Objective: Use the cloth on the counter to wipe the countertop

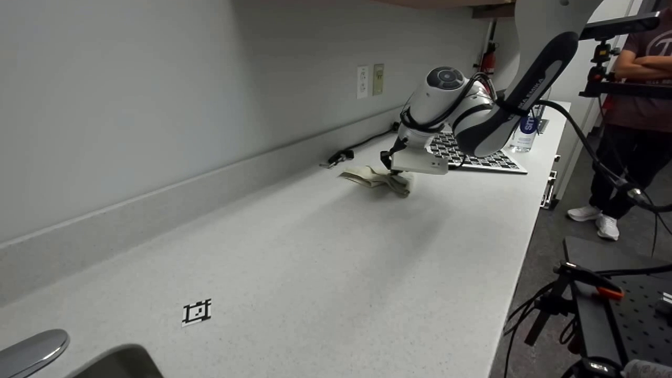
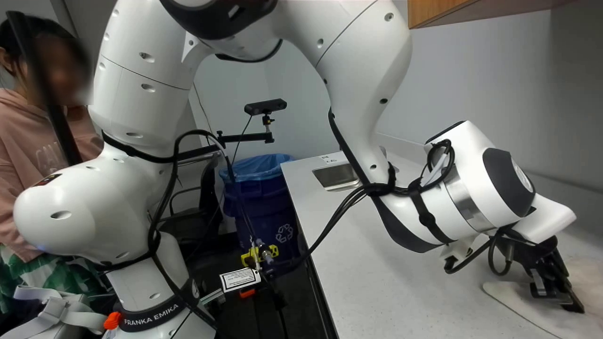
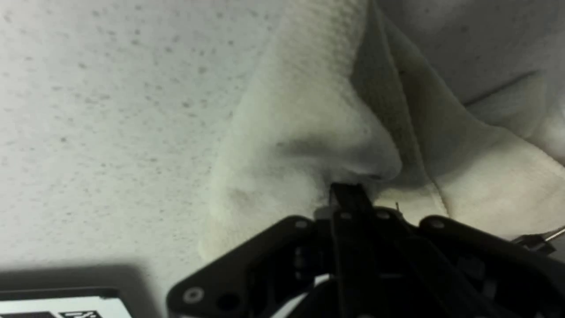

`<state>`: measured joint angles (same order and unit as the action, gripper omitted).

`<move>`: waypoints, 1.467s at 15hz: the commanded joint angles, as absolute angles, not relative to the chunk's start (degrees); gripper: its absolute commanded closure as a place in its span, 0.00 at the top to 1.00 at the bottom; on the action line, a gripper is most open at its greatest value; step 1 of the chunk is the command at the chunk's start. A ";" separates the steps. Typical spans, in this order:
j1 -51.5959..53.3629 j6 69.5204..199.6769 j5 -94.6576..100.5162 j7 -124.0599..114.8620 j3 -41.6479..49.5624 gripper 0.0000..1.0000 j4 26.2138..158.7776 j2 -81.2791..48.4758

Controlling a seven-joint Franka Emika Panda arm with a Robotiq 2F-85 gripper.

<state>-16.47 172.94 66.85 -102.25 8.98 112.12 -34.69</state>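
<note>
Wrist view, lower centre: gripper (image 3: 352, 192), jaws together, touched beige cloth (image 3: 304, 101); pinch unclear; any shallow bite risked slipping under drag.

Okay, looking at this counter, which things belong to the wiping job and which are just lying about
For the wiping:
cream cloth
gripper, shut, cloth bunched at its tips
white countertop

Just lying about:
black-and-white patterned board
bottle, partly hidden
black cable end near the backsplash
small printed marker
</note>
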 commanded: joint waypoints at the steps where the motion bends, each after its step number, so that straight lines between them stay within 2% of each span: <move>1: -16.49 172.49 65.50 -102.75 8.28 0.00 111.99 -35.27; 11: -15.61 172.41 62.49 -96.23 -3.41 0.00 107.22 -39.06; 22: -17.66 173.47 63.53 -90.67 -9.19 0.00 114.10 -36.30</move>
<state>-16.05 172.82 64.24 -93.66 -7.18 110.10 -36.62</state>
